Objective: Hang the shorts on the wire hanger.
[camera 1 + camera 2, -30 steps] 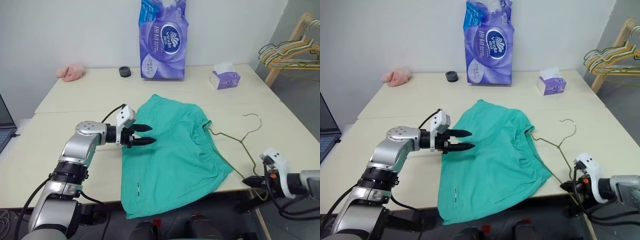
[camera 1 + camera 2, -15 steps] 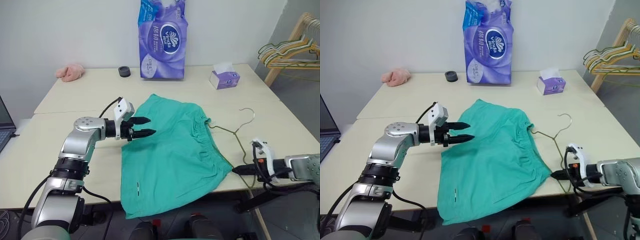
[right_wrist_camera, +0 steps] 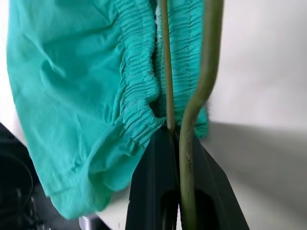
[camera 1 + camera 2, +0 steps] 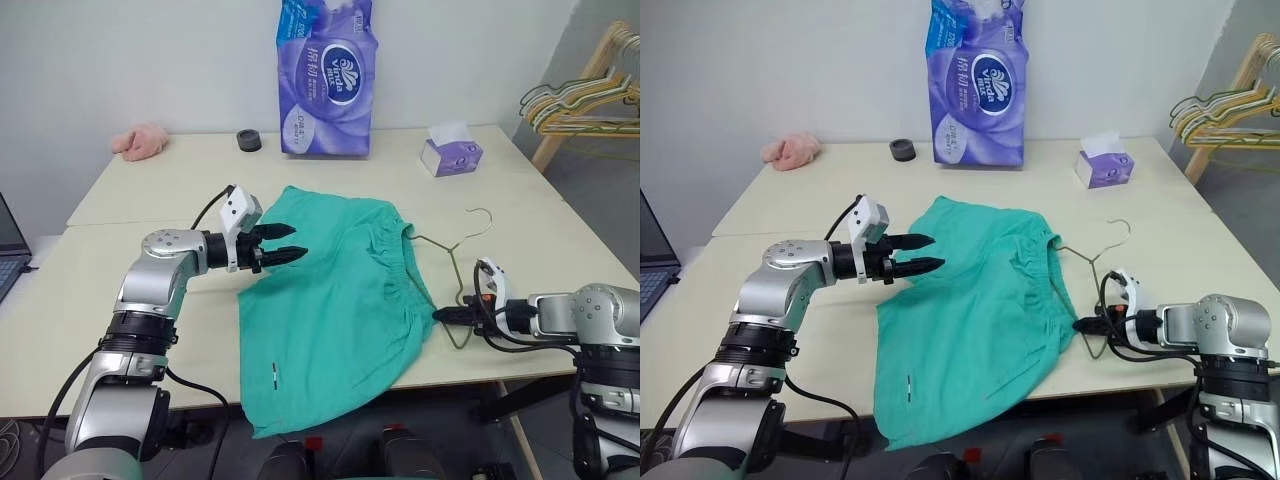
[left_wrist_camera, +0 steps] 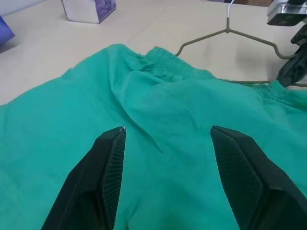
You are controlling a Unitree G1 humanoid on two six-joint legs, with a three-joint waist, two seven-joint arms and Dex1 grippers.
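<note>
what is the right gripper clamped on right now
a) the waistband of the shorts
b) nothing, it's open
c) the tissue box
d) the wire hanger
d: in the right wrist view the right gripper has its fingers closed on the olive wire hanger, at the corner beside the waistband of the shorts.

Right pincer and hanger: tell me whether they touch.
Touching. The right wrist view shows the right pincer shut on the hanger, its wire running down between the black fingers beside the shorts.
</note>
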